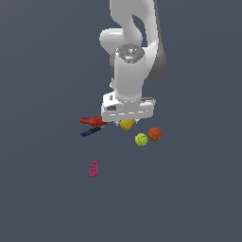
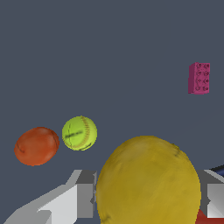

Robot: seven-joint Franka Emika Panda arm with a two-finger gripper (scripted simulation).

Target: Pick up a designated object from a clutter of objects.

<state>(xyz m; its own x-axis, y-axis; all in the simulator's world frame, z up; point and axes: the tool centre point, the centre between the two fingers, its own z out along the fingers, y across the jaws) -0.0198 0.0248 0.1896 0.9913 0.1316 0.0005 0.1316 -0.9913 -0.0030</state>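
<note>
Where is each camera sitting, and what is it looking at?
Exterior view: off the arm, looking down at the gray floor; it shows the white arm, its pincer over the yellow ball, plus a red tool.
Wrist view: on the wrist, looking along the pincer; its gray fingers flank the yellow ball.
Both show: yellow ball, green ball, orange ball, pink block.

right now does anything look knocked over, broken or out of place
Nothing stands out. The yellow ball sits between the fingers of the hand, looking whole. The green ball and orange ball sit side by side, the magenta block lies apart, and the red tool seems undisturbed.
</note>
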